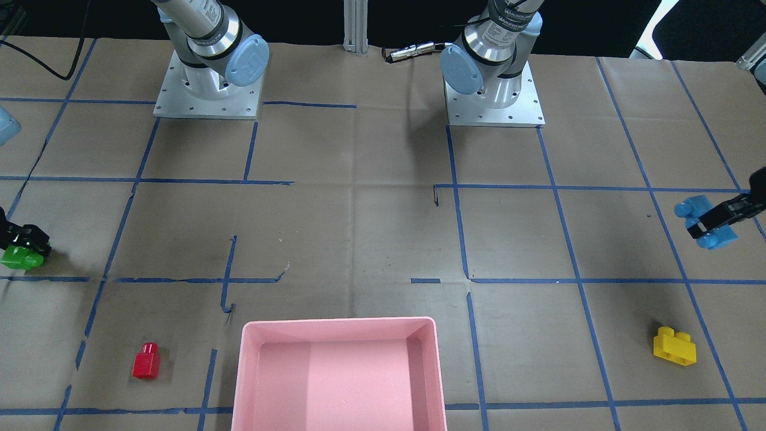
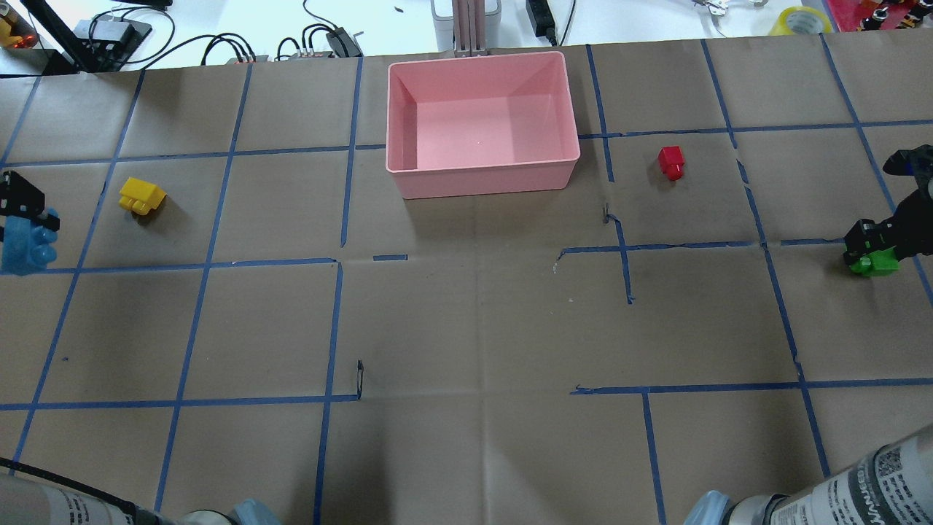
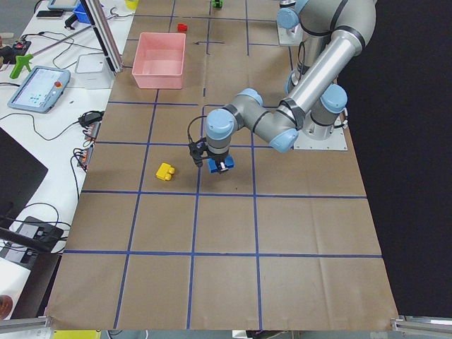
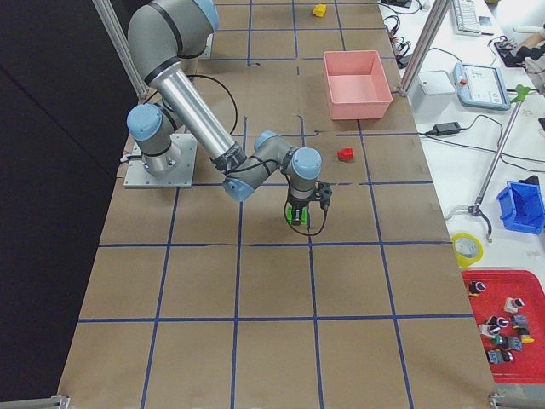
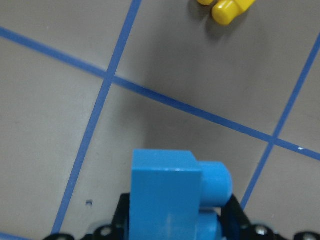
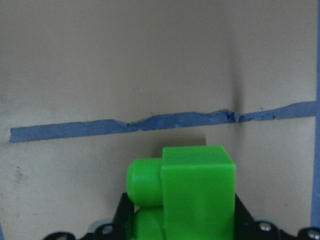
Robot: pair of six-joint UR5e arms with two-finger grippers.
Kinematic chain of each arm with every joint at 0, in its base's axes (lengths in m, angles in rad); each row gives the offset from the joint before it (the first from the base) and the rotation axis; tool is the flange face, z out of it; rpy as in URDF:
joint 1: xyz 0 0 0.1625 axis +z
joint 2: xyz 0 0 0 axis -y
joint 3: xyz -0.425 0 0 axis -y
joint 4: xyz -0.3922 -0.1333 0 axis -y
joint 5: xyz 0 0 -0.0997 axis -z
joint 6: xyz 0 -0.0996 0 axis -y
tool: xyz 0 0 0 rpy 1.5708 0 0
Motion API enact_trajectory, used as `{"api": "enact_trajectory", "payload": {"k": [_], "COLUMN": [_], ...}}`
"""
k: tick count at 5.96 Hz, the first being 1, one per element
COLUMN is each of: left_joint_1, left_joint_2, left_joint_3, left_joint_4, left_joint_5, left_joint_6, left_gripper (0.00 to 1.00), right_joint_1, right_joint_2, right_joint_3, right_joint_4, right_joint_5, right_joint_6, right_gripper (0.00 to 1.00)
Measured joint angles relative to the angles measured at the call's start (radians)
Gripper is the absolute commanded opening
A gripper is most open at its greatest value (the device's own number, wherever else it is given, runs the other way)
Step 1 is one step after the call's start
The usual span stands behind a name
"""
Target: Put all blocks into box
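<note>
**Front-facing view:** My left gripper (image 1: pixel 709 221) is clamped across the blue brick (image 1: pixel 688 209) at the view's right edge. My right gripper (image 1: pixel 33 239) grips the green brick (image 1: pixel 21 258) at the left edge. The red brick (image 1: pixel 146 361) and the yellow brick (image 1: pixel 674 346) lie on the paper, either side of the pink box (image 1: pixel 338 321). The lettering on my arms is cut off and unreadable.

**Overhead view:** The printed label (image 2: pixel 885 467) on my right arm is too blurred to read. This view shows the yellow tape roll (image 2: pixel 800 20).

**Exterior left view:** A tablet (image 3: pixel 39 88) lies beside the table. Its screen text is illegible.

**Exterior right view:** A red parts tray (image 4: pixel 502 328) stands off the table.

**Wrist views:** Each brick sits tight between my jaws. The green one hangs near a torn blue tape line (image 6: pixel 150 122).
</note>
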Motion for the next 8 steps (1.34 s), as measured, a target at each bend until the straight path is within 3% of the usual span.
{"api": "enact_trajectory", "payload": {"k": [3,5,7,8], "left_joint_1": [-0.344,-0.597,-0.782,-0.830], "left_joint_2": [-0.134,-0.246,-0.401,-0.482], "left_joint_3": [0.355,0.538,0.684,0.711], "left_joint_4": [-0.170,-0.215,-0.175,-0.101], "left_joint_5": [0.026,-0.012,-0.056,-0.056], "left_joint_6": [-0.047,-0.257,-0.494,-0.554], "left_gripper": [0.09,0.09,0.08,0.08], "right_joint_1": [0.064,0.124,0.222,0.265], "right_joint_2": [-0.088,-0.093,-0.089,-0.083], "right_joint_3": [-0.141,-0.228,-0.270,-0.275], "right_joint_4": [0.089,0.138,0.147,0.143], "right_joint_5": [0.041,0.082,0.160,0.247], "right_joint_6": [0.000,0.005,0.000,0.000], "right_gripper": [0.03,0.02,0.02,0.02]}}
